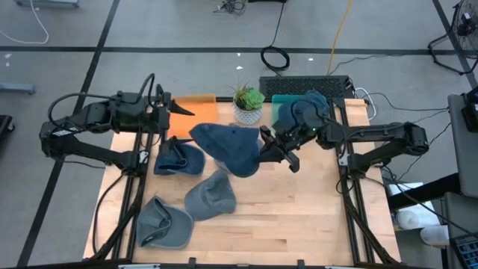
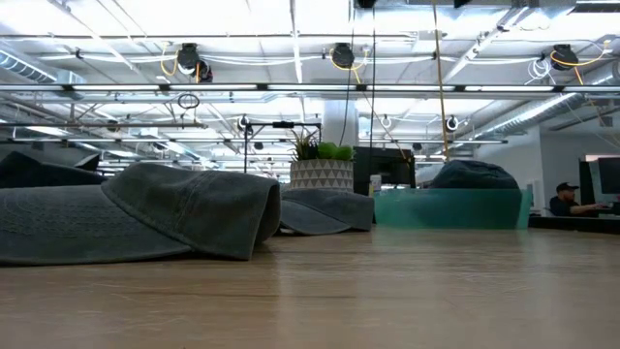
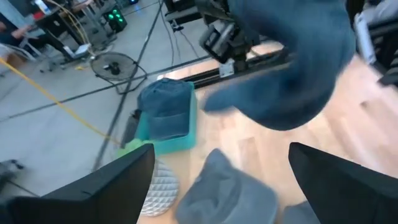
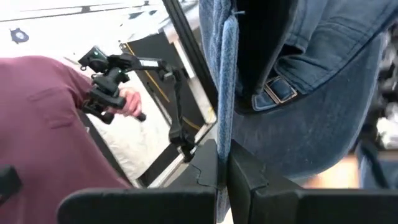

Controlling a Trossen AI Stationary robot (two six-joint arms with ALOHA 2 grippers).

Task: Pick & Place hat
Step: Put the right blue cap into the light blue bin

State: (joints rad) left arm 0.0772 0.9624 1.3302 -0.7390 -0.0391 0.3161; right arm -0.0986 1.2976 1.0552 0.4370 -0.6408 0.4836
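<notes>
My right gripper point(image 1: 263, 149) is shut on a blue denim hat point(image 1: 228, 146), which spreads out to its left over the middle of the table. In the left wrist view this hat point(image 3: 292, 62) shows blurred. My left gripper point(image 1: 178, 112) stands open and holds nothing, at the far left by the orange bin point(image 1: 196, 112). A teal bin point(image 1: 299, 112) at the far right holds a dark blue hat point(image 3: 165, 102). A dark blue hat point(image 1: 179, 158) and two grey hats point(image 1: 210, 196) point(image 1: 164, 224) lie flat on the table. My right gripper pinches an edge of the blue hat point(image 4: 225, 124) between its two shut fingers point(image 4: 249, 177), beside the back opening with its strap buckle point(image 4: 280, 92). The fingers come from the table's right side, about level. The cloth runs on past the fingertips, and the hat appears lifted off the table.
A potted plant point(image 1: 248, 104) stands at the far edge between the two bins. A black keyboard point(image 1: 302, 84) lies behind the teal bin. A person in a maroon shirt point(image 4: 43, 124) holds a handle beyond the table. Bare wood lies at the near right point(image 1: 299, 224).
</notes>
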